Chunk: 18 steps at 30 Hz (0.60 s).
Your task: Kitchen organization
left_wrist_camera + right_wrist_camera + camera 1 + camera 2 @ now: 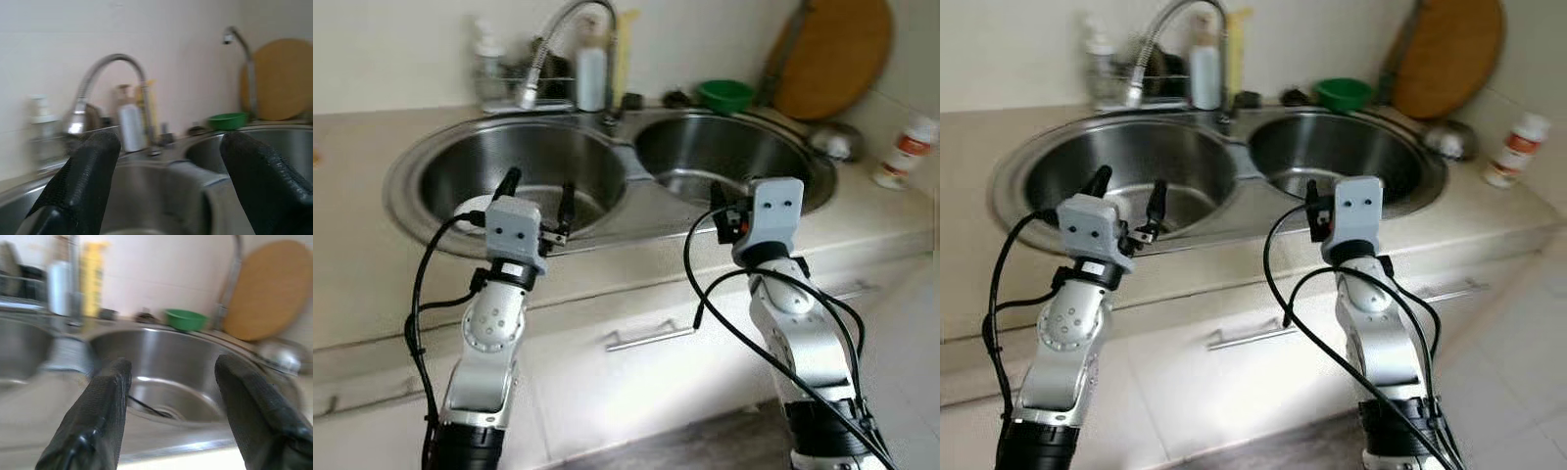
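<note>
A shiny silver steel double sink (pixel 636 171) sits in a pale beige counter (pixel 372 284) above white cabinet fronts (pixel 636 382). Behind it stand a round green plastic bowl (pixel 724 94), a round tan wooden board (pixel 832 54), a white plastic bottle (pixel 591 78) and a yellow upright bottle (pixel 93 279). At the side is a white bottle with an orange label (pixel 907 149). Each silver arm carries a light grey hand housing with black textured fingers (pixel 83 181); the cables (pixel 421 294) are black
</note>
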{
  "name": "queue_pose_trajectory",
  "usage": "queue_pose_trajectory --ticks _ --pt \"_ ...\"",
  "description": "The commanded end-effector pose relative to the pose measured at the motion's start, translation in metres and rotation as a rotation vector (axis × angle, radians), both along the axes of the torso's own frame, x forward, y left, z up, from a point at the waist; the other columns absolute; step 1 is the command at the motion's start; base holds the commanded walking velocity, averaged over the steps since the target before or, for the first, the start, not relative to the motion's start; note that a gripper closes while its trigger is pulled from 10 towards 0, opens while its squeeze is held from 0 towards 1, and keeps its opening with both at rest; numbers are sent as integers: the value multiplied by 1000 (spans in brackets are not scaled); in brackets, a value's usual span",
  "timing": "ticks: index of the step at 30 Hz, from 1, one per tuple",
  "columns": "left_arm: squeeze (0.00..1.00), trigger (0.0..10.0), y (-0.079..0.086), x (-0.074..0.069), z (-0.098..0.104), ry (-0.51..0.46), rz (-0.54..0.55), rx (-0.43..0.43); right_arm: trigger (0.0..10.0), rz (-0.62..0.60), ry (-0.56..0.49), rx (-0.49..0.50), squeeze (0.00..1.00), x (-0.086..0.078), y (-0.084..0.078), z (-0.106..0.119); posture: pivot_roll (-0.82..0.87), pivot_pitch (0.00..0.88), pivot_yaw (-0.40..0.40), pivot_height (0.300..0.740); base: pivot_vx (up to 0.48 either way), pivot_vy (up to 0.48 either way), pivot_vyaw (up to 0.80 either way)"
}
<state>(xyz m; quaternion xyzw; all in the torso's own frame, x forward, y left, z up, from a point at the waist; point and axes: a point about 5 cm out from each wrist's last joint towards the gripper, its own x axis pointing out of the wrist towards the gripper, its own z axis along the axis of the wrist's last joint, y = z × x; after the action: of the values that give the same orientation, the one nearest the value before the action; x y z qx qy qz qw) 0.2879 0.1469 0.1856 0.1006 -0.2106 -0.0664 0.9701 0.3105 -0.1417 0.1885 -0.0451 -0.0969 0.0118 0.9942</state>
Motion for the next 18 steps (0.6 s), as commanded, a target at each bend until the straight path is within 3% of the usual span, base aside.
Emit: queue_pose_trajectory --ticks 1,8,14,18 --pt "0 10000 -3 0 2 -14 -11 12 10000 -5 -37 -13 0 -5 -1 7 -35 0 -81 740 0 0 -800" --pt "0 10000 -5 -2 4 -34 -25 21 10000 10 -51 1 0 -8 3 7 -33 0 -81 740 0 0 -800" --pt "0 10000 -6 -3 6 -44 -38 8 10000 17 -57 2 0 -9 5 8 -32 0 -82 740 0 0 0" --pt "0 10000 -7 -2 5 -36 -44 4 10000 17 -58 2 0 -10 5 8 -33 0 -81 740 -72 0 -800"
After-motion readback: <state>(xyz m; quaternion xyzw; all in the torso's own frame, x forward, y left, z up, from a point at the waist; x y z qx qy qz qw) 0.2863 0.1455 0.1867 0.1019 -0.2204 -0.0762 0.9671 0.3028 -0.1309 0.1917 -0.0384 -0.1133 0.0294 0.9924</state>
